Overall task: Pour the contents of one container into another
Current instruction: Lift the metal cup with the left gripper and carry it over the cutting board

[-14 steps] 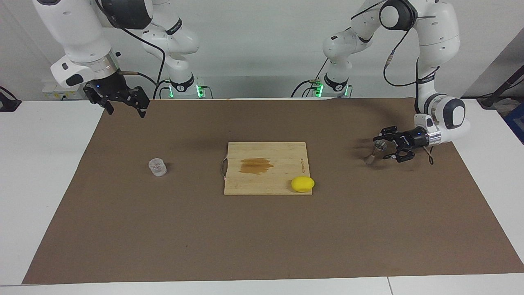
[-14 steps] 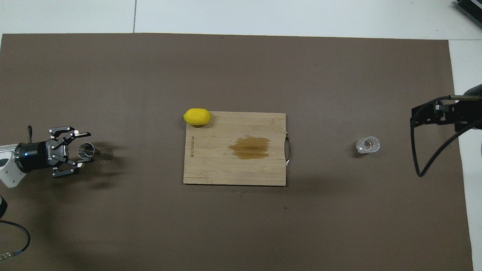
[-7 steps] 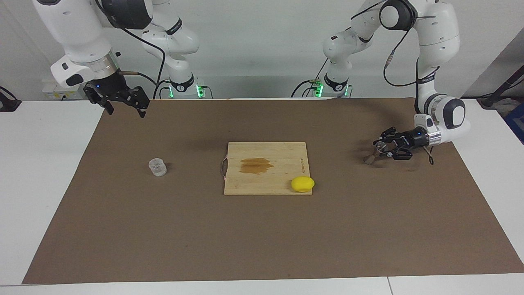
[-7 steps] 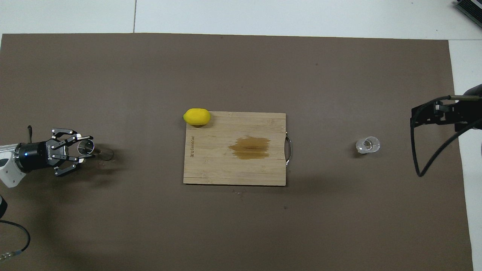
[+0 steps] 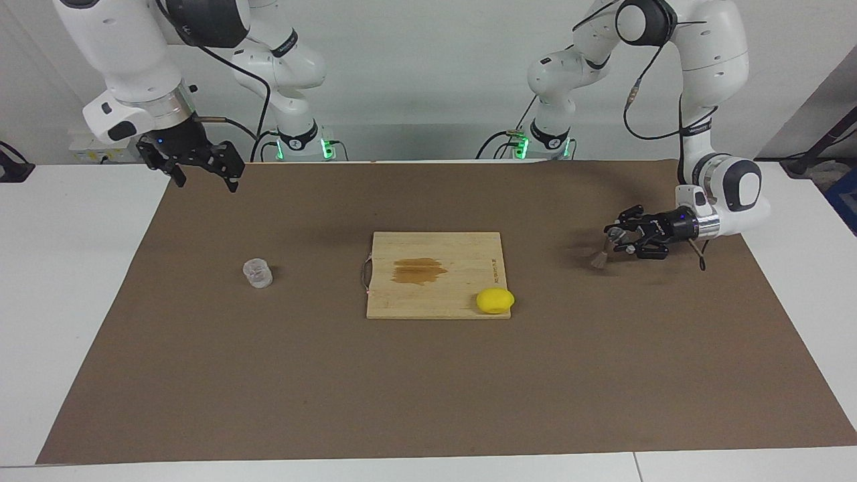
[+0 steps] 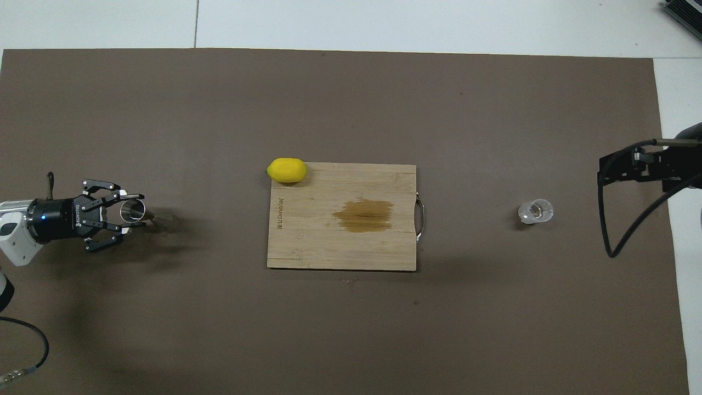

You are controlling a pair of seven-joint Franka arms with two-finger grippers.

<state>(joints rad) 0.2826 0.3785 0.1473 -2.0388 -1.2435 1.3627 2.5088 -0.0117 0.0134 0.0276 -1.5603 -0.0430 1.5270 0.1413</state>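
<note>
The steel jigger (image 5: 605, 248) is at the left arm's end of the brown mat, upright, its lower cone just off the mat. My left gripper (image 5: 617, 236) lies level and is shut on its upper part; the overhead view shows the jigger's open rim (image 6: 133, 210) between the fingers. The clear glass cup (image 5: 258, 273) stands upright on the mat toward the right arm's end, also in the overhead view (image 6: 536, 211). My right gripper (image 5: 206, 182) hangs open and empty, raised over the right arm's end of the mat, well apart from the cup.
A wooden cutting board (image 5: 462, 254) with a brown stain (image 5: 420, 270) lies mid-mat. A yellow lemon (image 5: 495, 300) sits on the board's corner farthest from the robots, toward the left arm's end. The right arm's black cable (image 6: 609, 230) hangs beside the arm.
My left gripper's fingers have closed on the jigger and shifted it a little toward the board and upward. The right arm, cup, board and lemon have not moved.
</note>
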